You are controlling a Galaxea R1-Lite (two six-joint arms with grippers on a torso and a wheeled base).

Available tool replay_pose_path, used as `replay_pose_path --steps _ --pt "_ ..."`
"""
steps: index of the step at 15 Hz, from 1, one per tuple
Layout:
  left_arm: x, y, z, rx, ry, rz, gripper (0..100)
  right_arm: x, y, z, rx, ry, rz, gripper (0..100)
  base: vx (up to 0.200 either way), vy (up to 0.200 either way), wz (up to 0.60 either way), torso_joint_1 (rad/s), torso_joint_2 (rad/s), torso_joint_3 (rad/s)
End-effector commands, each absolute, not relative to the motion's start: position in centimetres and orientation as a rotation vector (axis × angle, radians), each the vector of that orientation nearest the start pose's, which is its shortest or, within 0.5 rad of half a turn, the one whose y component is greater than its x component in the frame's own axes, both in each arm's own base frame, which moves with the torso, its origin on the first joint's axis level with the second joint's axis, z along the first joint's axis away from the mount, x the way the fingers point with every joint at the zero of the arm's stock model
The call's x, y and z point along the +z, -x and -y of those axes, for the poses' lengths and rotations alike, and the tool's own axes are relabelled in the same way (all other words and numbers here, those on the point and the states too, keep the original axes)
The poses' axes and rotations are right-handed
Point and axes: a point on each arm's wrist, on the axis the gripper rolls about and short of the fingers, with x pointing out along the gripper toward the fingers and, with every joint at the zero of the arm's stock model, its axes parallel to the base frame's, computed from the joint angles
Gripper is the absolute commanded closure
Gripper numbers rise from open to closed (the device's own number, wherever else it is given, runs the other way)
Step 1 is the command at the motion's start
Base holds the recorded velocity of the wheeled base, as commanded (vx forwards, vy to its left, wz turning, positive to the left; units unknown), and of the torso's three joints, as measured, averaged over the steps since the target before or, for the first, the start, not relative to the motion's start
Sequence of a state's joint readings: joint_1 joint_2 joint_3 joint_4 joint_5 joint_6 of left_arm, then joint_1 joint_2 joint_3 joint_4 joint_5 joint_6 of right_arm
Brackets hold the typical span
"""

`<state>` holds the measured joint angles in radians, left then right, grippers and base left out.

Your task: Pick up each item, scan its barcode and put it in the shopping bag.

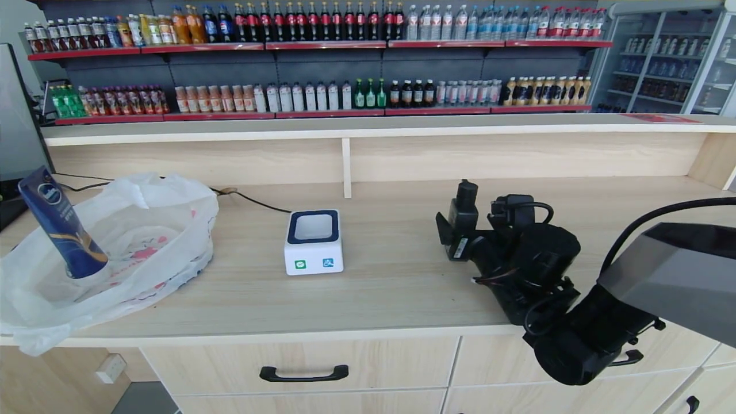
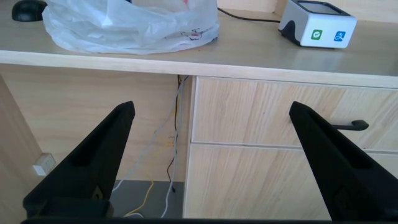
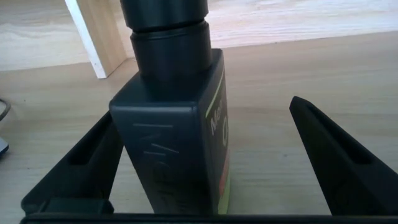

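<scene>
On counter [image 1: 402,276] | scanner [image 1: 313,241] between bag [image 1: 155,230] and bottle [image 3: 174,149] | right gripper [image 3: 208,112] seemingly straddles bottle

A small shop, seen from the checkout: shelves [image 1: 328,114] of bottled drinks [image 1: 310,95] along the back wall, a glass-door fridge [image 1: 661,63] to the right, and a scanner [image 1: 313,242] and bag [image 1: 144,230] on the wooden counter [image 1: 402,282].

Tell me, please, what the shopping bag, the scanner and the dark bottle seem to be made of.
Shopping bag: thin translucent white plastic film, crinkled and slumped.
Scanner: probably hard white plastic, smooth with rounded corners.
Dark bottle: likely matte black plastic; pale scratch-like marks show on its side.
</scene>
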<state>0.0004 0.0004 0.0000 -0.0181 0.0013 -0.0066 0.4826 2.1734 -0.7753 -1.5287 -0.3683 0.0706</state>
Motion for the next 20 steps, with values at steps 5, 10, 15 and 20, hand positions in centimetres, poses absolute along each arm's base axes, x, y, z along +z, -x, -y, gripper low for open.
replay_pose_path --steps 5,10,15,20 --pt "7.74 2.28 0.00 0.001 0.006 0.018 0 9.59 -33.87 -16.79 0.117 -0.121 0.108 0 0.000 0.000 0.00 0.000 0.00 0.000" --pt "7.74 2.28 0.00 0.001 0.006 0.018 0 9.63 -34.27 -16.87 0.115 -0.127 0.121 0 0.000 0.000 0.00 0.000 0.00 0.000" --pt "7.74 2.28 0.00 0.002 0.003 0.018 0 9.49 -34.30 -16.95 0.117 -0.141 0.117 100 0.000 0.000 0.00 0.000 0.00 0.000" --pt "7.72 2.28 0.00 0.003 0.005 0.017 0 9.66 -34.21 -16.90 0.118 -0.148 0.119 100 0.000 0.000 0.00 0.000 0.00 0.000"
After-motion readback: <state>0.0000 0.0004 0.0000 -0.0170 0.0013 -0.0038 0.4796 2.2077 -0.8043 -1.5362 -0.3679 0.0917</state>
